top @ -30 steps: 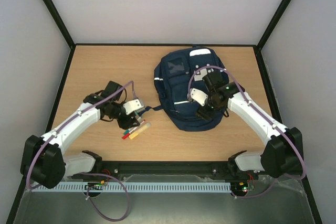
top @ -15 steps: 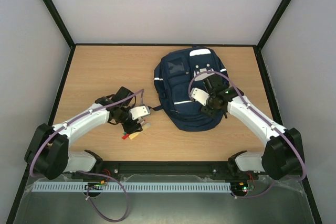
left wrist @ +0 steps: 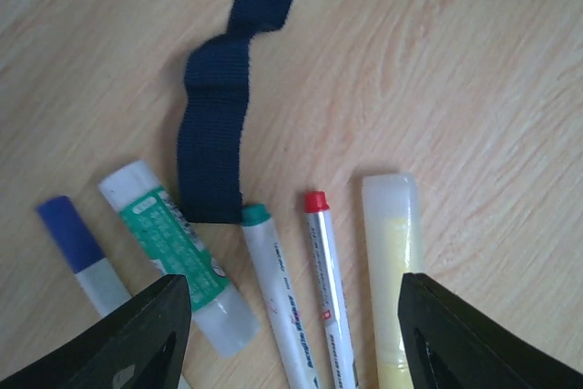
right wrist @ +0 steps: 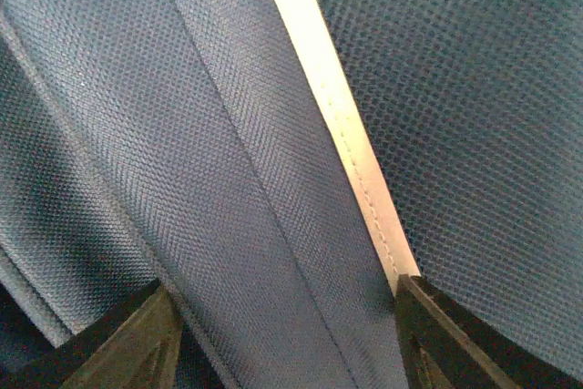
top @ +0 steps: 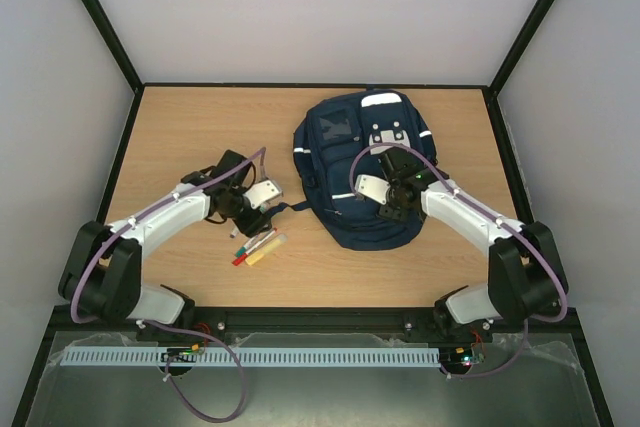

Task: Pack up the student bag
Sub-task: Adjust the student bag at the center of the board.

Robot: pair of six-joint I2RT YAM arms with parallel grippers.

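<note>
The large navy blue fabric backpack (top: 340,142) with white stripes lies on the light wooden table (top: 200,127), right of centre, towards the far edge. The right gripper (right wrist: 287,325) is spread wide over its fabric, pinching nothing. The left gripper (left wrist: 291,316), equally wide and empty, hangs above capped pens (left wrist: 323,280) and a green-labelled glue stick (left wrist: 178,257) nearer the front edge.

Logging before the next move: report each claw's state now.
Left claw: open, holding nothing, over the red-capped pen.
Right claw: open, holding nothing, close over the student bag.
</note>
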